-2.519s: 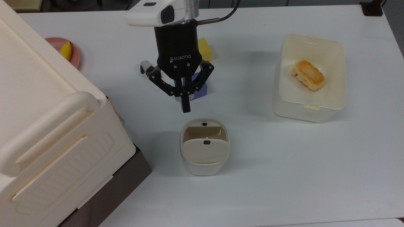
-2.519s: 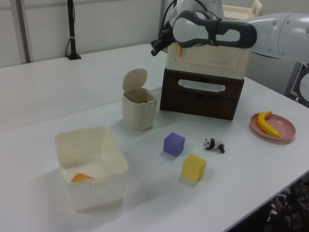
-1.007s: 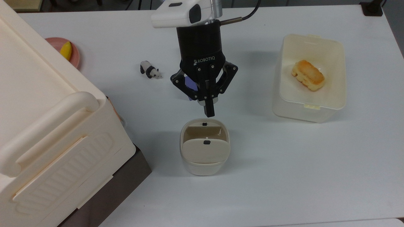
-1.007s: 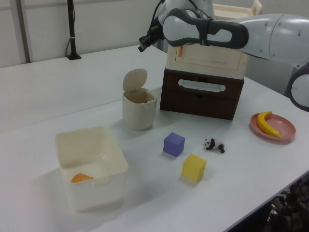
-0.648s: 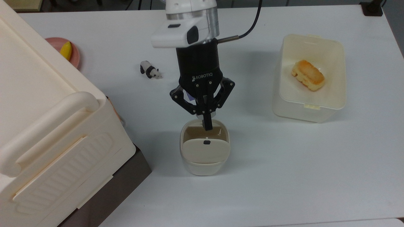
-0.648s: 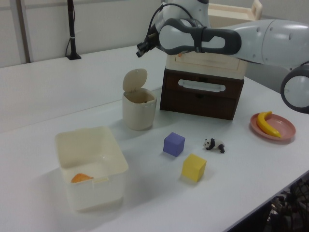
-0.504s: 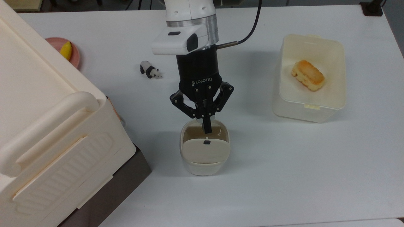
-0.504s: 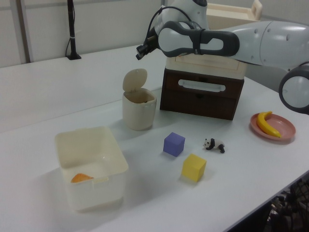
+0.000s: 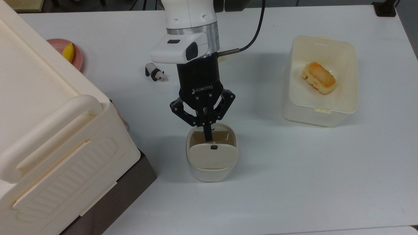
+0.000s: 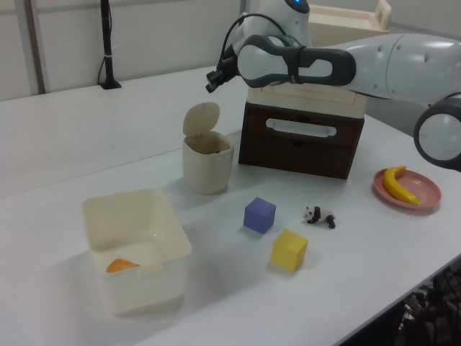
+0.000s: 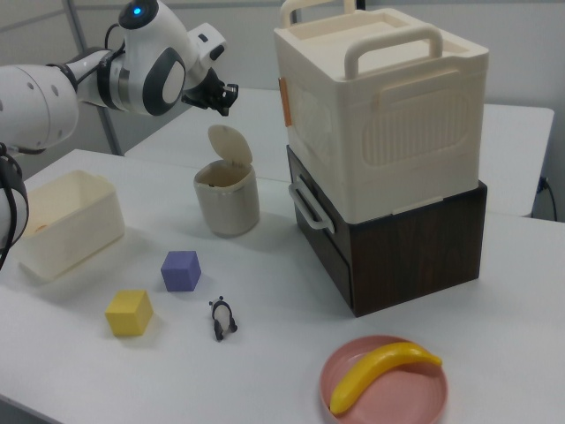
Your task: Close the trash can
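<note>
Trash can [image 9: 211, 163]: matt plastic, apparently; table [image 9: 310, 169] smooth.

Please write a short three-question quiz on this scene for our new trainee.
1. True or false: the trash can has its lid standing up.
2. What lies on the pink plate?
3. In the left view, the claw is: A) above the trash can, B) on the table, C) inside the tub.

Key: 1 true; 2 a banana; 3 A.
</note>
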Tool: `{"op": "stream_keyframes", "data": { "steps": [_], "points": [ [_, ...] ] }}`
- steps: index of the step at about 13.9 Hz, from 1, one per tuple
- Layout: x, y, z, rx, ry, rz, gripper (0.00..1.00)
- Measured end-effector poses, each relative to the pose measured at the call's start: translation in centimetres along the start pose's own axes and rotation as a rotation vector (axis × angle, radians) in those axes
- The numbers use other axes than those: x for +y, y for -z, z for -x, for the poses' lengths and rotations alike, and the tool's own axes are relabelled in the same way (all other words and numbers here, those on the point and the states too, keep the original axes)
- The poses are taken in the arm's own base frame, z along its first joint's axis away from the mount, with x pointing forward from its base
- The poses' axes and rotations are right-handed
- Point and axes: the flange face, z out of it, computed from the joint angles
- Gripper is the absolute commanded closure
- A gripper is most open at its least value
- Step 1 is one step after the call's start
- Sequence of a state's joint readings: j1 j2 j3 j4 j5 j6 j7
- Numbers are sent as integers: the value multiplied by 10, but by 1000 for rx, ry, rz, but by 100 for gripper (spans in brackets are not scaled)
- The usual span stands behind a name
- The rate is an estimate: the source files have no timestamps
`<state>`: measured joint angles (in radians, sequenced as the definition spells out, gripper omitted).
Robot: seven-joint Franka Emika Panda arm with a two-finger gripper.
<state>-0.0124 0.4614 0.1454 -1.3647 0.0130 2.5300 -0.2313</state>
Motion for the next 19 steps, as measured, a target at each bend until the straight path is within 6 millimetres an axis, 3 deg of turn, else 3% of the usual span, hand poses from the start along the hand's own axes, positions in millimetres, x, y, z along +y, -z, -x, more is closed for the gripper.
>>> {"op": "stream_keyframes", "data": {
  "steps": [9, 19],
  "points": [
    [0, -22, 11, -31, 18, -9, 100],
    [-1, -22, 10, -28, 37, -11, 100]
  ]
}}
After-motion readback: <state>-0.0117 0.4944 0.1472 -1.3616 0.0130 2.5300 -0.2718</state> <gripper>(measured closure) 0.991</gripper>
